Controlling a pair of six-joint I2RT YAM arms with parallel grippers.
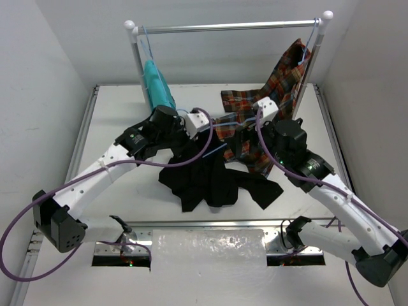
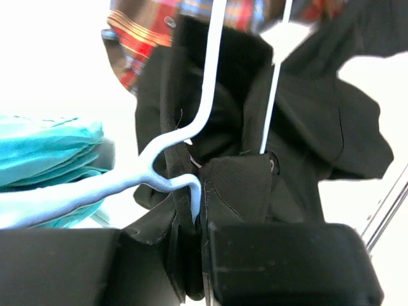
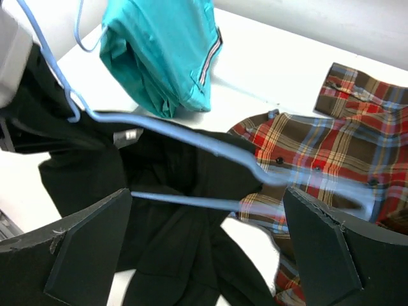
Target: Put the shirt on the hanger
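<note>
The black shirt (image 1: pixel 210 182) lies crumpled on the table between my two arms, its upper part lifted. My left gripper (image 1: pixel 191 127) is shut on the pale-blue hanger (image 2: pixel 205 108) near its hook, with a fold of the shirt (image 2: pixel 306 121) pinched in beside the wire. In the left wrist view the left gripper (image 2: pixel 203 210) shows no gap between its jaws. The right gripper (image 3: pixel 207 190) stands wide open and holds nothing. The hanger's (image 3: pixel 191 137) arm and bottom bar run across in front of it, over the shirt (image 3: pixel 166 248). From above, the right gripper (image 1: pixel 243 137) is just right of the hanger (image 1: pixel 217 150).
A silver rail (image 1: pixel 229 27) with white knobs spans the back. A teal garment (image 1: pixel 157 86) hangs at its left end and a plaid shirt (image 1: pixel 280 89) drapes from its right end onto the table. Walls close in on both sides.
</note>
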